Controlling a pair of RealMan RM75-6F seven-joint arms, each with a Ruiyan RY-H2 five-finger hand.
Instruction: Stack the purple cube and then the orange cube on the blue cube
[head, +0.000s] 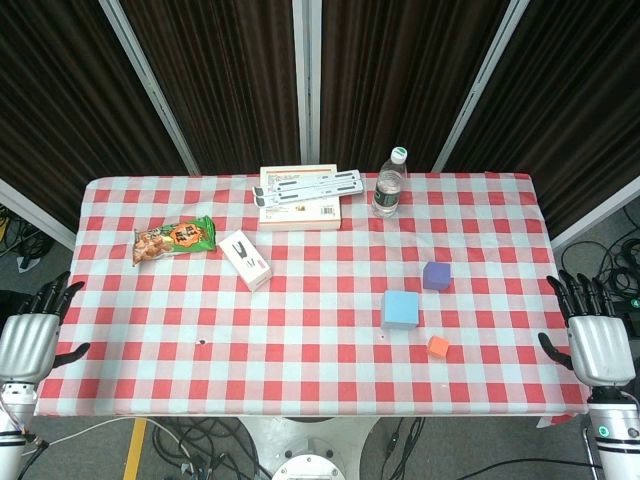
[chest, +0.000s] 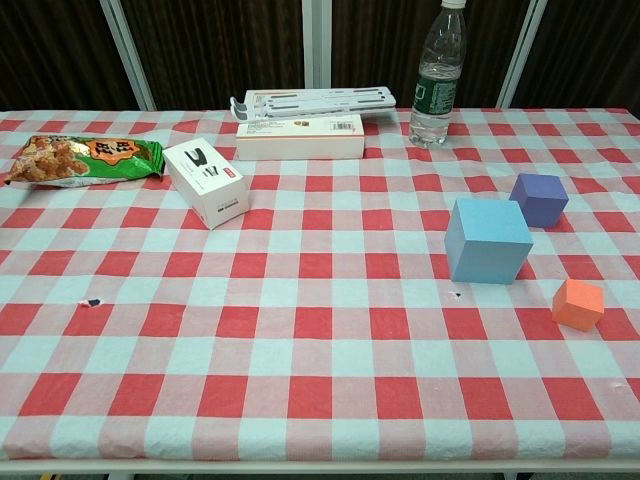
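The light blue cube (head: 400, 309) (chest: 487, 240) stands on the checked tablecloth, right of centre. Just behind it to the right sits the smaller purple cube (head: 436, 276) (chest: 538, 199). The small orange cube (head: 438, 347) (chest: 577, 305) lies in front of the blue one, to the right. All three stand apart. My right hand (head: 598, 338) hovers off the table's right edge, fingers spread, holding nothing. My left hand (head: 30, 338) hangs off the left edge, also spread and empty. Neither hand shows in the chest view.
A water bottle (head: 390, 183) stands at the back, with a flat white box and a white stand (head: 300, 196) to its left. A snack bag (head: 175, 238) and a small white box (head: 245, 260) lie on the left half of the table (head: 300, 350).
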